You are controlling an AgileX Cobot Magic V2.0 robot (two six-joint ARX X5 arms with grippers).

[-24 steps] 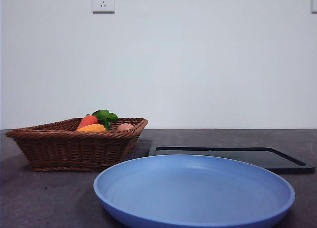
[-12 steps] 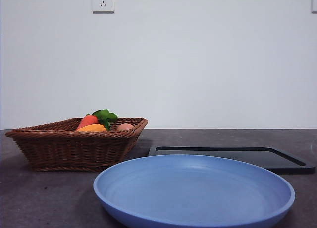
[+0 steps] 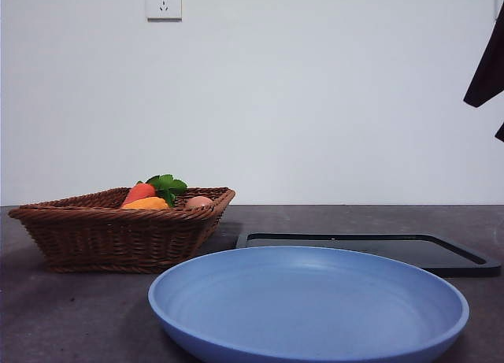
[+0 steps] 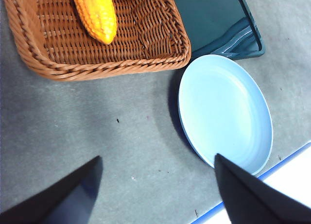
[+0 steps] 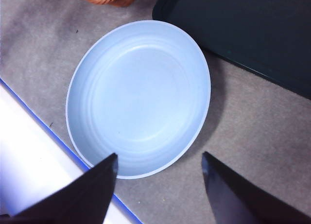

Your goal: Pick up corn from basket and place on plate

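Black arm tip (image 3: 490, 68) newly entered front view

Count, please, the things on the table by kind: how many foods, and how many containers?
Foods: 3 (corn, carrot, small tan ball), all in the basket
Containers: 3 (basket, plate, black tray)
Total: 6
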